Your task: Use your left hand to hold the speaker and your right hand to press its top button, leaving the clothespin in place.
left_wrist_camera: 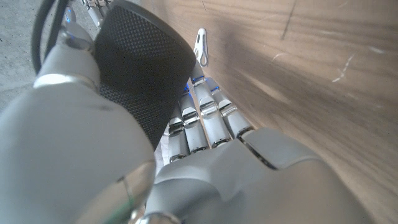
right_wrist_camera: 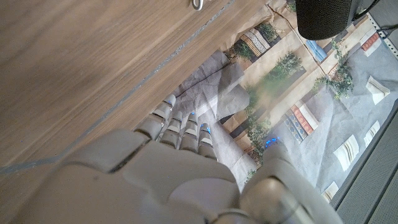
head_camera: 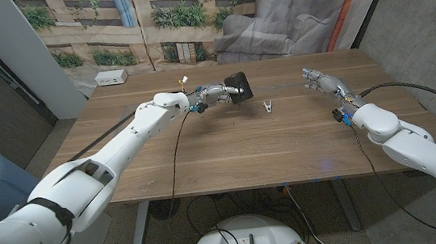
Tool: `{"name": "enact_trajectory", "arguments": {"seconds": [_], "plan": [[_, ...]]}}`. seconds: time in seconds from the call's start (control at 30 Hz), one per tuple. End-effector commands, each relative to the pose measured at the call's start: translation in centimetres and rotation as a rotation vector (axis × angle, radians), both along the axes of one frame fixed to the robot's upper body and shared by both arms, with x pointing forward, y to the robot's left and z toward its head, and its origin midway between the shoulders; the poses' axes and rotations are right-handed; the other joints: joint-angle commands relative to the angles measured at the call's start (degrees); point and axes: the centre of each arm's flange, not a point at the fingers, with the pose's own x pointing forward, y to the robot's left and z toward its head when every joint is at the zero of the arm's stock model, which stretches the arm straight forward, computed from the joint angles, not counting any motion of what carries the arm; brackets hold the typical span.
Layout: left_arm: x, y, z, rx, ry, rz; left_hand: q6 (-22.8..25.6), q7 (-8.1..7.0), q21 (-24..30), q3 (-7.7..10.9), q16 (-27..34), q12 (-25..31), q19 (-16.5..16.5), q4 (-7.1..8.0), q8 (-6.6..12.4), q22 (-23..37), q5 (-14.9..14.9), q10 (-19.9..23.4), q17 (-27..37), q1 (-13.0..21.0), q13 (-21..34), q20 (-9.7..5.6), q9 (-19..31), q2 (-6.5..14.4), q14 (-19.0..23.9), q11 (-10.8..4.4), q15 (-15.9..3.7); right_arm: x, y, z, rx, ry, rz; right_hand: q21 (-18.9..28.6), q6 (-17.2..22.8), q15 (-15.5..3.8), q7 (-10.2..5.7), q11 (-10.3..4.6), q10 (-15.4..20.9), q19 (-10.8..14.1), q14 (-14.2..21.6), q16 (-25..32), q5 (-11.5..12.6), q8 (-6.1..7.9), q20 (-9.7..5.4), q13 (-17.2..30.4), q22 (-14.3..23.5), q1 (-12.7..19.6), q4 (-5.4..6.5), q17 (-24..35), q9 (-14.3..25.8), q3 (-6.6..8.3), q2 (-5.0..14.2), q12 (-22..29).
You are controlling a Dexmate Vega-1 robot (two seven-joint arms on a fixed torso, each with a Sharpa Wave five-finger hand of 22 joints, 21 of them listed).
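The black mesh-covered speaker is held up over the far middle of the wooden desk, wrapped by the left hand, whose fingers curl around its side in a firm hold. Just beside it on the robot's right lies the small clothespin, apart from both hands. Well off on the right side of the desk the right hand hovers with fingers loosely spread, gripping nothing.

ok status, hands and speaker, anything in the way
Left hand grips the speaker. Right hand open, off to the side, away from it. Clothespin on the table between the hands, untouched.
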Motion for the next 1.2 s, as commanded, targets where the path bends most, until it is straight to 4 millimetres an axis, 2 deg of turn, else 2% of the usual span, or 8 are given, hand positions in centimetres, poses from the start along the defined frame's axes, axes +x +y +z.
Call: {"name": "enact_trajectory", "arguments": {"seconds": [0.03, 0.17, 0.37, 0.73, 0.9, 1.03, 1.2], "plan": [[-1.0, -0.8, -1.9, -0.016, 0.066, -0.044, 12.6, -4.50, 0.1, 1.29, 0.2, 0.9, 0.4, 0.24, 5.29, 0.3, 0.5, 10.8, 0.5, 5.6, 5.0, -8.50, 0.3, 15.7, 7.0, -10.12, -13.15, -0.8, -0.3, 0.6, -0.102, -0.002, -0.013, -0.1, 0.0, 0.34, 0.25, -0.25, 0.4, 0.5, 0.2, -0.3, -0.2, -0.03, -0.13, 0.3, 0.1, 1.1, -1.16, -0.1, 0.3, 0.05, -0.91, 0.3], [-1.3, -1.1, -2.7, -0.025, 0.096, -0.063, 12.6, -4.43, 0.1, 1.36, 0.1, 0.8, 0.4, 0.30, 5.34, 0.3, 0.5, 10.8, 0.5, 5.4, 5.1, -8.52, 0.3, 15.8, 7.1, -10.11, -13.07, -1.0, -0.3, 1.0, -0.146, 0.003, -0.015, -0.1, -0.1, 0.40, -0.51, -0.51, 0.4, 0.6, 0.2, -0.3, -0.2, -0.01, -0.14, 0.3, 0.1, 2.1, -2.31, -0.3, 0.3, 0.09, -1.90, 0.3], [-1.6, -1.3, -3.6, -0.031, 0.130, -0.078, 12.7, -4.43, 0.1, 1.41, -0.1, 0.7, 0.4, 0.44, 5.50, 0.3, 0.5, 10.7, 0.4, 5.1, 5.2, -8.52, 0.2, 15.9, 7.1, -10.11, -12.99, -1.2, 0.1, 1.5, -0.204, 0.005, -0.001, -0.2, -1.5, 0.65, 0.04, -0.66, -0.2, 0.4, 0.0, -0.6, -0.2, -0.37, 0.19, 0.3, 0.1, 3.7, -3.65, -0.7, 0.3, 0.07, -3.46, 0.0], [-1.9, -2.0, -4.5, -0.043, 0.169, -0.119, 12.9, -4.18, 0.0, 1.59, -0.2, 0.6, 0.4, 0.63, 5.71, 0.3, 0.5, 10.8, 0.4, 4.5, 5.4, -8.51, 0.1, 16.2, 7.3, -10.11, -12.95, -1.4, 1.1, 2.4, -0.271, 0.005, 0.003, -0.4, -2.8, 1.09, 0.80, -0.95, -0.8, 0.0, -0.5, -0.8, -0.2, -0.62, 0.45, 0.4, 0.1, 4.8, -4.17, -0.9, 0.4, -0.12, -4.97, -0.2], [-1.8, -2.3, -4.7, -0.051, 0.190, -0.134, 13.2, -3.94, 0.0, 1.62, -0.4, 0.6, 0.5, 0.79, 5.88, 0.4, 0.4, 11.1, 0.4, 4.0, 5.5, -8.51, 0.0, 16.3, 7.4, -9.87, -12.90, -1.6, 1.7, 3.0, -0.318, 0.003, 0.002, -0.5, -4.4, 1.37, 0.27, -0.94, -2.2, -0.5, -1.1, -1.0, -0.2, -0.97, 0.49, 0.4, 0.1, 5.4, -4.14, -1.1, 0.4, -0.34, -6.01, -0.6], [-1.7, -2.6, -4.7, -0.051, 0.203, -0.146, 13.2, -3.85, 0.0, 1.73, -0.4, 0.6, 0.5, 0.82, 5.92, 0.4, 0.4, 11.3, 0.3, 3.8, 5.6, -8.47, 0.0, 16.4, 7.5, -9.87, -12.92, -1.9, 2.3, 3.5, -0.371, -0.002, -0.010, -1.3, -5.5, 1.97, 0.58, -0.80, -4.5, -4.6, -3.3, -1.5, -0.1, -0.84, 0.82, 0.4, 0.2, 5.6, -3.61, -1.3, 0.4, -0.73, -6.91, -0.9], [-1.7, -3.1, -4.6, -0.044, 0.221, -0.161, 13.3, -3.77, 0.0, 1.86, -0.6, 0.5, 0.6, 0.81, 5.99, 0.4, 0.4, 11.2, 0.3, 3.5, 5.6, -8.38, -0.1, 16.5, 7.5, -10.01, -12.88, -2.0, 2.9, 4.1, -0.411, -0.002, -0.012, -1.3, -6.4, 2.75, 0.89, -0.68, -6.8, -8.0, -5.9, -2.0, -0.1, -0.87, 1.15, 0.5, 0.2, 4.8, -2.87, -1.4, 0.4, -1.33, -7.32, -1.2]]}}
